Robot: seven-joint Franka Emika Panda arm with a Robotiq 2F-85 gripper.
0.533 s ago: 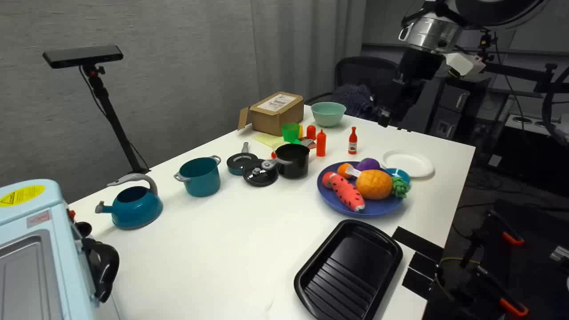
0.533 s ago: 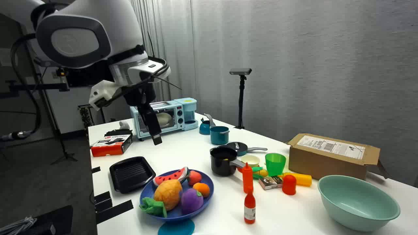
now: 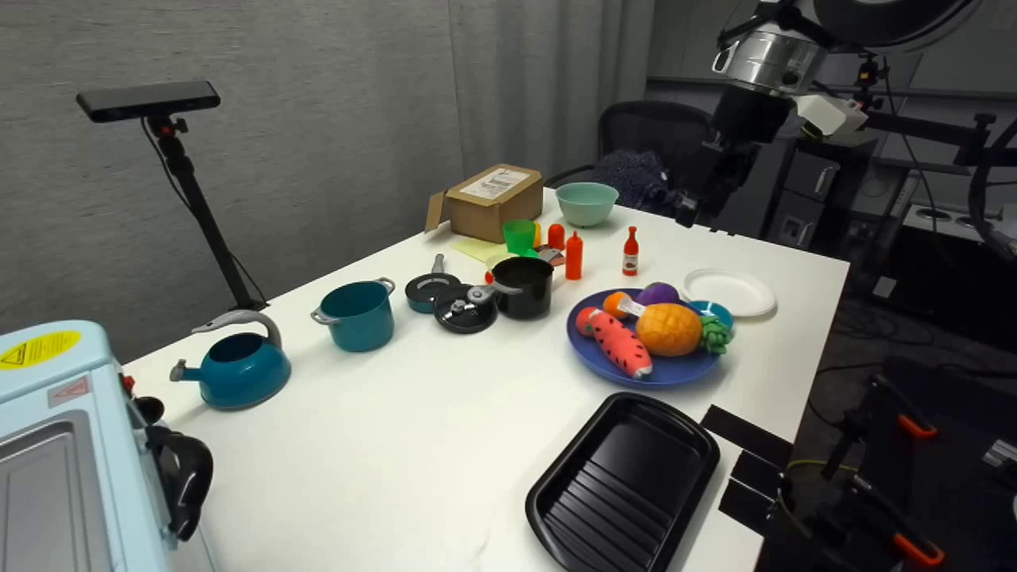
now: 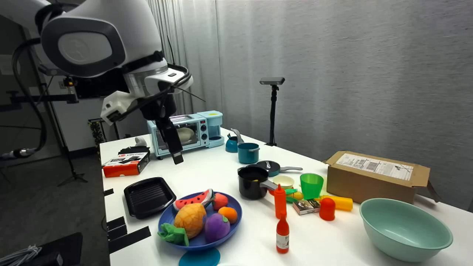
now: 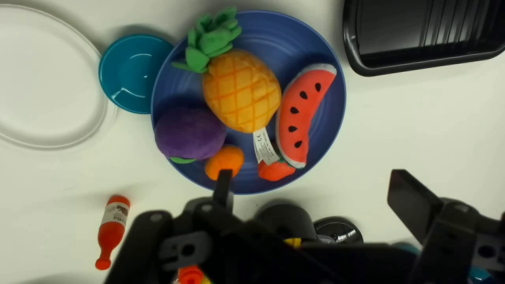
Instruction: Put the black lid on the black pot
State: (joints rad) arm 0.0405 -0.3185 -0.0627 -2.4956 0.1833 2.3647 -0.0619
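The black lid (image 3: 469, 320) sits knob (image 3: 458, 308) up, evenly round, between the black pot (image 3: 532, 299) and a teal pan (image 3: 425, 295); whether it lies flat or leans is hard to tell. The pot's grey handle (image 3: 481, 295) points left in an exterior view, overlapping the lid's edge. Above the tabletop (image 3: 357, 477), the end effector (image 5: 311, 187), fingers (image 5: 410, 201) spread, partly hides the pot in the wrist view.

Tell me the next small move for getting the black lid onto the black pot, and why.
I'd probably bring the open gripper across, at a safe height, until it is above the black lid: it holds nothing and is well away from the lid, which lies beside the black pot, and the pot stands uncovered.
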